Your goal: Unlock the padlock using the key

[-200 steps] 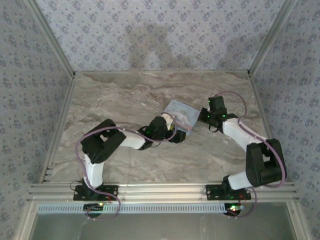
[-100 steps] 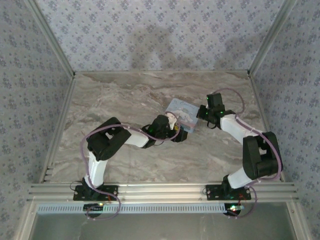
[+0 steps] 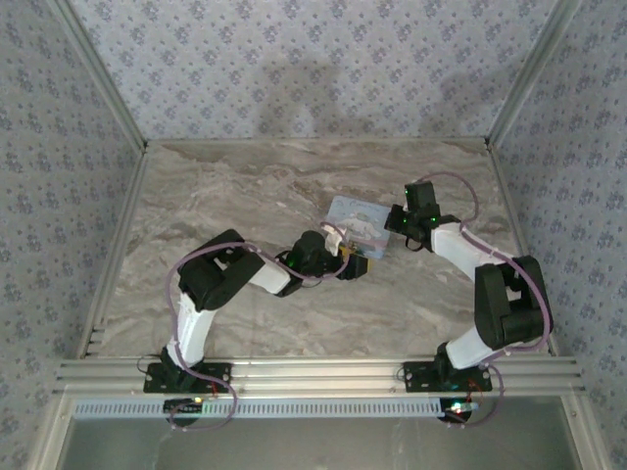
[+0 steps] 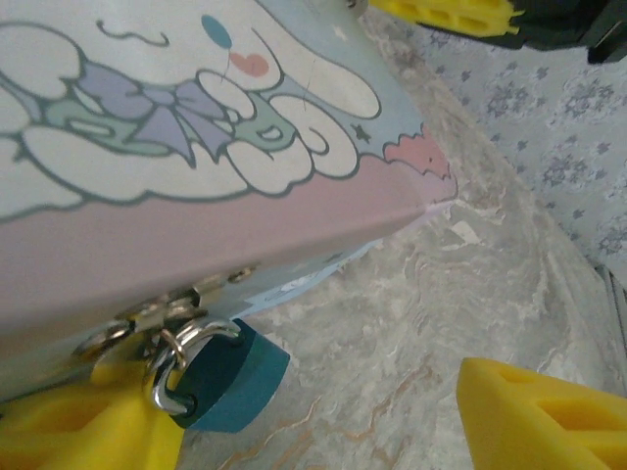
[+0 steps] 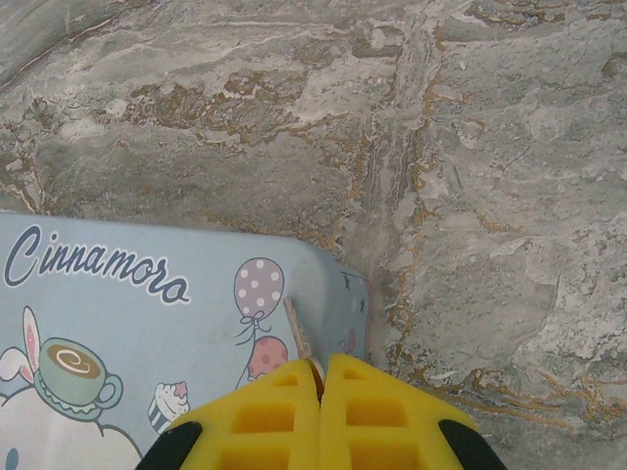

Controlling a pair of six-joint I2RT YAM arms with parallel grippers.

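- Padlock point(image 4: 233, 377): a small teal-dark body hangs by its steel shackle point(image 4: 165, 380) from the hasp point(image 4: 167, 315) on the front wall of the Cinnamoroll tin point(image 4: 245, 230). It sits at the tin's lower edge, close over the worktop point(image 4: 411, 323). The shackle is seated in the body, so I judge it locked.
- Left gripper point(image 4: 313, 426): the jaws stand wide apart with the padlock between them. One yellow finger sits under the hasp, right beside the padlock; I cannot tell whether it touches the lock. The other finger is well clear, over bare worktop.
- Right gripper point(image 5: 321, 380): the fingers are pressed together, pinching the key point(image 5: 295, 329). Its thin pale blade pokes out ahead of the fingertips, over the tin's lid near a rounded corner.
- From overhead, the grippers flank the tin: left at its near edge, right at its right side.
- Step in hand, in my judgement: the key is grasped and the lock is not yet engaged, so this is the approach of key to lock.
- Next move: the right gripper must carry the key from the lid round to the hasp side and line the blade up with the keyway. I cannot see the keyway, so its facing is unconfirmed.
- The left gripper likely needs to close on the lock body first, since a hanging lock will swing under the key's push.
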